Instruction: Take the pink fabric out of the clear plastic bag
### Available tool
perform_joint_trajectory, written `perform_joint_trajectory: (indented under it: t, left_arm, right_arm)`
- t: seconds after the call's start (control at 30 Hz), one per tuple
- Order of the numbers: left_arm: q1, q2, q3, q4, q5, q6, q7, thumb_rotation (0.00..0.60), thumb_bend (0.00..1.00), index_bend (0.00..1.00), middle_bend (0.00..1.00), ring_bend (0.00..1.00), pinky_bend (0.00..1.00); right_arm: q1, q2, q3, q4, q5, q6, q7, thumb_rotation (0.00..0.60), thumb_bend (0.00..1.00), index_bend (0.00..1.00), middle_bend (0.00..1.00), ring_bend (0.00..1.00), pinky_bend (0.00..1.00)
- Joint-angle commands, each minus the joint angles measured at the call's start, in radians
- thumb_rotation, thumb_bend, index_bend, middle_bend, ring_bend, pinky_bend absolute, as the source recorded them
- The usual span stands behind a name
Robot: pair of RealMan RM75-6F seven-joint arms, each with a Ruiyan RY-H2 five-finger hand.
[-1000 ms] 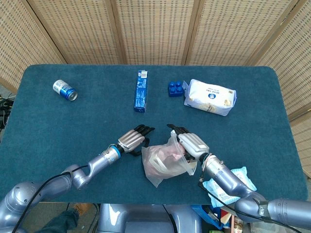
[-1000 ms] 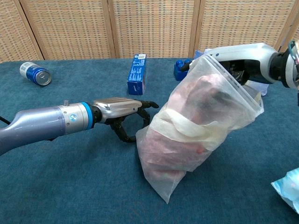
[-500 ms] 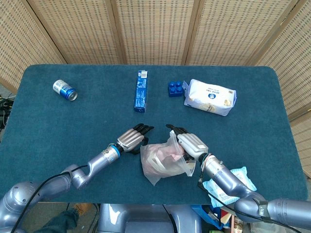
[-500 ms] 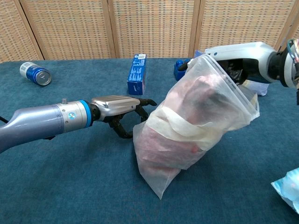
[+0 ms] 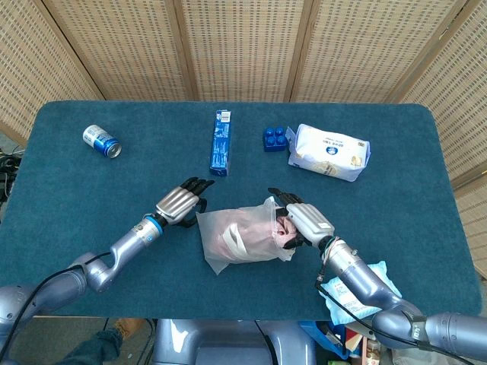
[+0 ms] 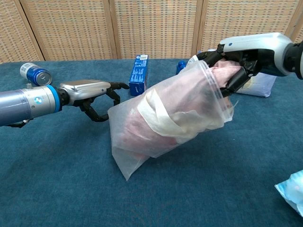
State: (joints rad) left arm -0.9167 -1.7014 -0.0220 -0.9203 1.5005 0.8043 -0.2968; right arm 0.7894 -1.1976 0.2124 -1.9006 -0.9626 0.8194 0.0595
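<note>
The clear plastic bag hangs tilted above the table, stretched between my two hands, with the pink fabric bulging out of its mouth on the right. My right hand grips the pink fabric at the mouth, with fingers reaching inside the rim. My left hand has its fingers curled at the bag's closed bottom corner and appears to pinch the plastic there. A pale band of cloth shows through the bag's middle.
On the blue table lie a blue can at the far left, a blue box, a blue brick and a white packet at the back. A light blue packet sits at the front right edge.
My left hand has moved left and the bag's bottom has gone with it, so the bag now lies flatter. More pink fabric shows at the mouth in my right hand.
</note>
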Motion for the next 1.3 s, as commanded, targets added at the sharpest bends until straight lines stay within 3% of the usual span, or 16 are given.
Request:
perform_joint_trajectory:
  t: [0.03,0.33,0.6,1.23,1.27,1.3]
  left_arm:
    - [0.02,0.031,0.009,-0.003,0.0,0.016,-0.009,0.6,0.54,0.68,0.0,0.0,0.0]
    - [0.12,0.18,0.044,0.036,-0.012,0.076,-0.078,0.6,0.54,0.68,0.0,0.0,0.0]
    - [0.183,0.253,0.057,0.117,-0.036,0.076,-0.129,0.6,0.54,0.68,0.0,0.0,0.0]
    - [0.277,0.269,0.03,0.336,-0.084,0.035,-0.246,0.6,0.55,0.68,0.0,0.0,0.0]
    - [0.28,0.27,0.025,0.333,-0.088,0.035,-0.252,0.6,0.54,0.66,0.0,0.0,0.0]
    - [0.282,0.271,0.023,0.331,-0.09,0.035,-0.251,0.6,0.53,0.58,0.0,0.0,0.0]
  right_arm:
    - [-0.008,0.01,-0.001,0.0,-0.006,0.003,0.007,0.6,0.63,0.74,0.0,0.0,0.0]
    - [-0.05,0.057,0.0,0.019,-0.022,0.018,0.049,0.6,0.63,0.74,0.0,0.0,0.0]
    - [-0.069,0.082,0.013,0.059,-0.02,0.018,0.083,0.6,0.63,0.74,0.0,0.0,0.0]
    - [-0.129,0.15,0.033,0.14,-0.038,0.024,0.151,0.6,0.63,0.74,0.0,0.0,0.0]
    - [-0.135,0.154,0.032,0.138,-0.045,0.028,0.154,0.6,0.63,0.75,0.0,0.0,0.0]
    - [-0.139,0.156,0.031,0.136,-0.051,0.031,0.156,0.6,0.63,0.75,0.0,0.0,0.0]
